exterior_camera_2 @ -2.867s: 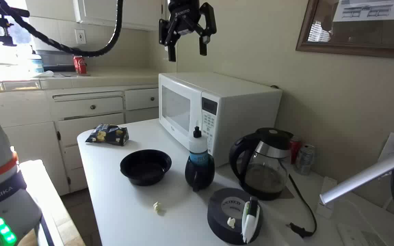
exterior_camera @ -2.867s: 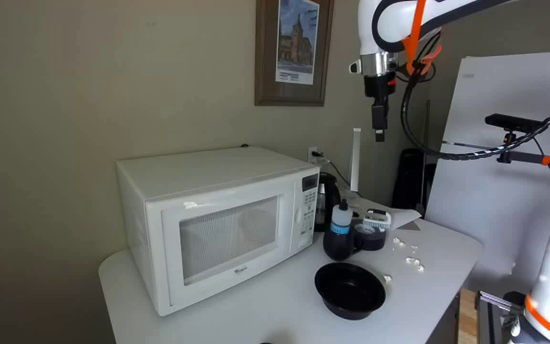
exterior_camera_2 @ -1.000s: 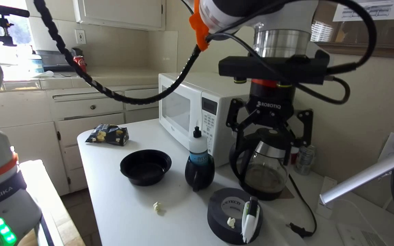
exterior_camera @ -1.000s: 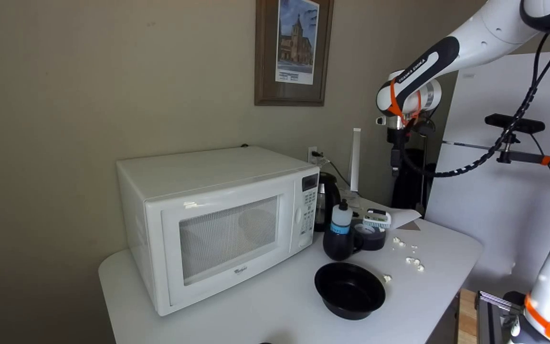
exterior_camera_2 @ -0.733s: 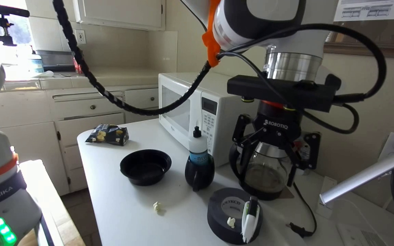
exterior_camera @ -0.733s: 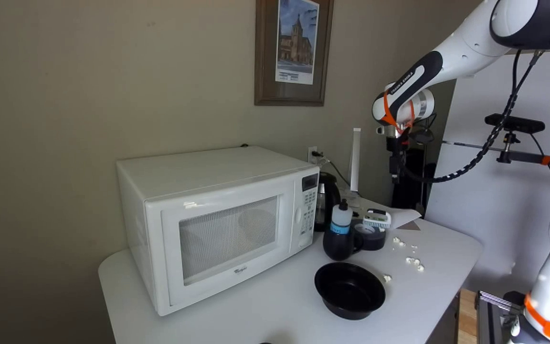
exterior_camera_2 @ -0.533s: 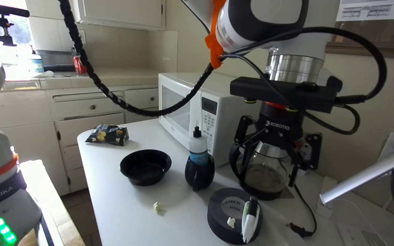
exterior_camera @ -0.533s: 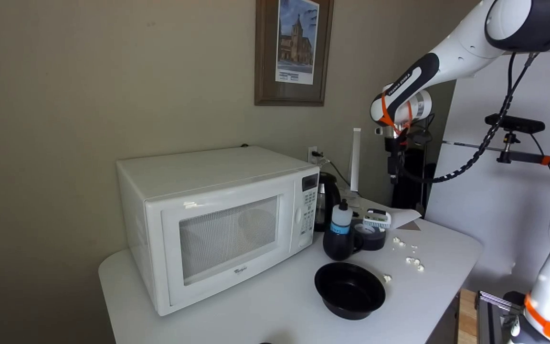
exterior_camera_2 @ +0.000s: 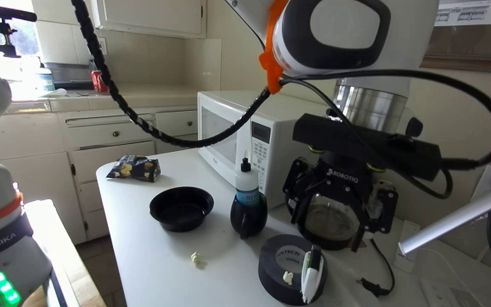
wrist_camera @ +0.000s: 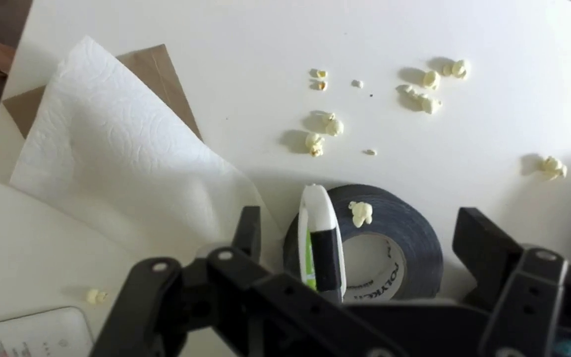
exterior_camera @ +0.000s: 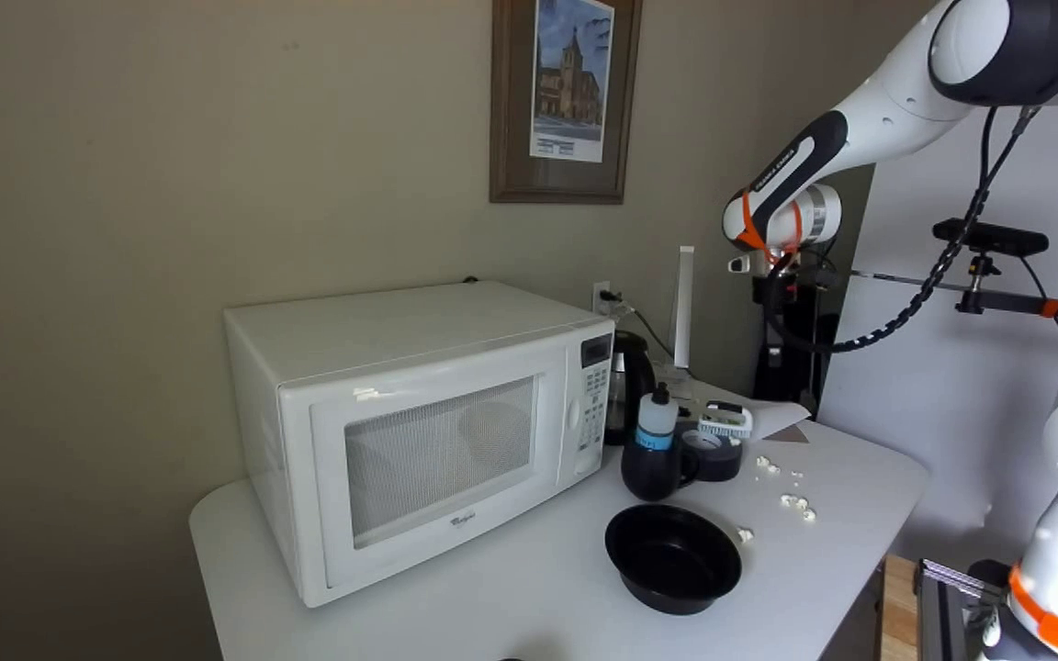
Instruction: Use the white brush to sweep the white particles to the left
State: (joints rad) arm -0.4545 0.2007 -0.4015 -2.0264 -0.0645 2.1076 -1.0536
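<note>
The white brush [wrist_camera: 317, 213], with a black and green middle, rests on a black tape roll [wrist_camera: 409, 238]. It shows in both exterior views [exterior_camera: 725, 420] [exterior_camera_2: 312, 277]. My gripper [wrist_camera: 360, 223] is open and empty above the roll. In the wrist view the brush lies between the fingertips, closer to the left one, untouched. In an exterior view the gripper [exterior_camera_2: 326, 234] hangs in front of the kettle, its fingers spread. The white particles are popcorn pieces [wrist_camera: 334, 128] scattered on the white table, also seen in an exterior view [exterior_camera: 795, 502]. One piece [wrist_camera: 361, 213] sits on the roll.
A black bowl [exterior_camera_2: 181, 225] stands near a black mug [exterior_camera_2: 249, 219] holding a bottle. A glass kettle [exterior_camera_2: 330, 221] and microwave [exterior_camera_2: 228, 128] stand behind. A paper towel [wrist_camera: 127, 139] lies beside the roll. A white rod [exterior_camera_2: 458, 217] juts in at the right edge.
The arm has come from high near the microwave down over the tape roll and brush. In the last half second the wrist has tilted and dropped slightly. The gripper stays open; the objects have not moved.
</note>
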